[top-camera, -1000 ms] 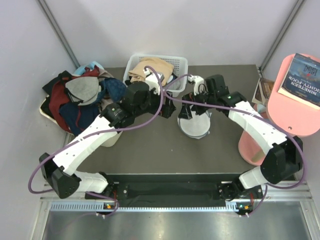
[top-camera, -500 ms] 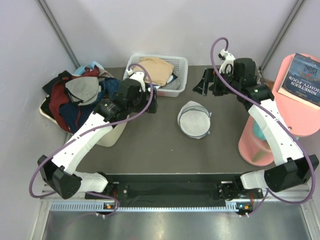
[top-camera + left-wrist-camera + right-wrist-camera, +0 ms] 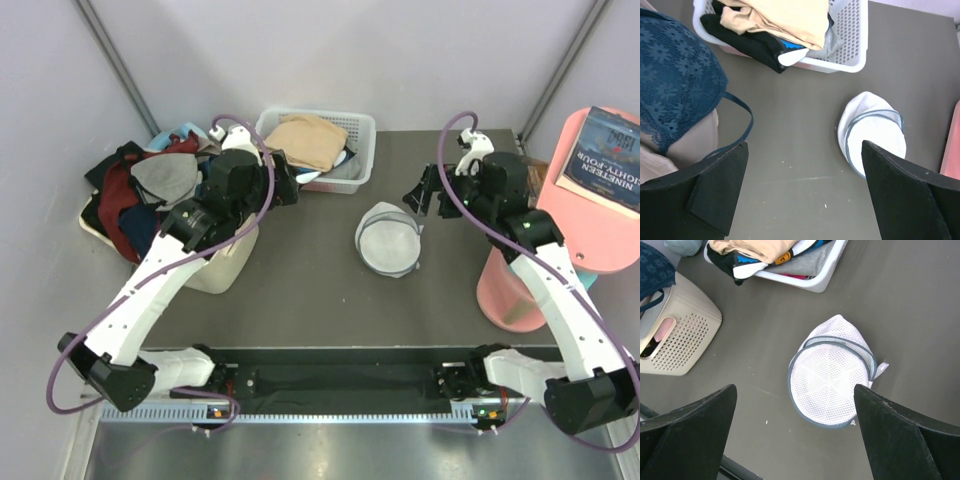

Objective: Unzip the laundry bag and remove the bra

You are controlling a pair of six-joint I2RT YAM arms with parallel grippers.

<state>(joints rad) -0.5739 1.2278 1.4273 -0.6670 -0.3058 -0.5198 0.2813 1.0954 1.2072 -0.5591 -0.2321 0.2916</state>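
The laundry bag (image 3: pixel 390 240), a round whitish mesh pouch with a dark rim line, lies alone mid-table; it also shows in the left wrist view (image 3: pixel 872 132) and the right wrist view (image 3: pixel 832 385). Its mesh looks white, and I cannot tell what is inside. A plain grey folded garment (image 3: pixel 165 176) lies on top of the clothes pile at the far left. My left gripper (image 3: pixel 285 185) (image 3: pixel 805 200) is open and empty, raised left of the bag. My right gripper (image 3: pixel 430 195) (image 3: pixel 800 440) is open and empty, raised above and to the right of the bag.
A white slotted basket (image 3: pixel 360 125) (image 3: pixel 850 45) (image 3: pixel 815 285) with tan and dark clothes stands at the back. A cream tub (image 3: pixel 225 265) (image 3: pixel 680 335) with a blue lace garment (image 3: pixel 675 85) over it sits left. A pink stool (image 3: pixel 590 235) with a book stands right.
Both grippers were close together above the table a second ago and have moved apart, left arm to the left, right arm up and to the right. The bag now lies untouched on the table.
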